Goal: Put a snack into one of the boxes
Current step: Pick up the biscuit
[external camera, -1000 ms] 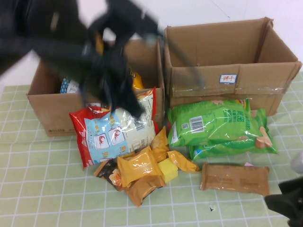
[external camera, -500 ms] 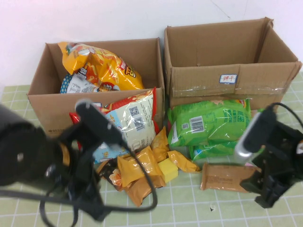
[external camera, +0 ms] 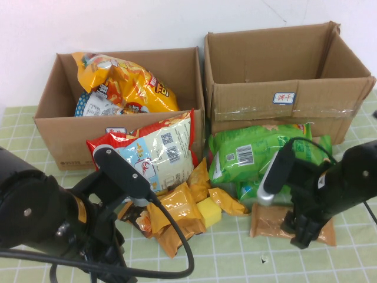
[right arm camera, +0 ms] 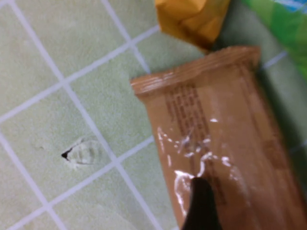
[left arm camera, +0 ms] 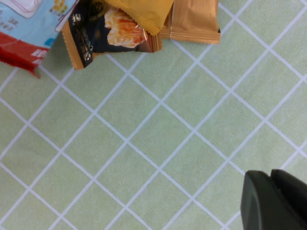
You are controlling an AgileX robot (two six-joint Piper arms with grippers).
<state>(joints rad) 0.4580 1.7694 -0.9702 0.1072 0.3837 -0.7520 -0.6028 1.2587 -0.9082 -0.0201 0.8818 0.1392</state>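
Hovering over the brown snack packet point(external camera: 291, 223) on the green checked bench point(external camera: 47, 194), the right tool point(external camera: 301, 233) has just swung in from the near edge with its jaws spread wide, suggesting a grasp is next. The left tool point(left arm camera: 273, 201), pressed together and empty, has dropped low beside the snack pile, away from the left box point(external camera: 59, 138). The right box point(external camera: 283, 97) is waiting behind.

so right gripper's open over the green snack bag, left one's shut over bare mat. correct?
Not quite: the right gripper is open over the brown snack packet, not the green bag, as the right wrist view shows. The left gripper is shut over bare mat.
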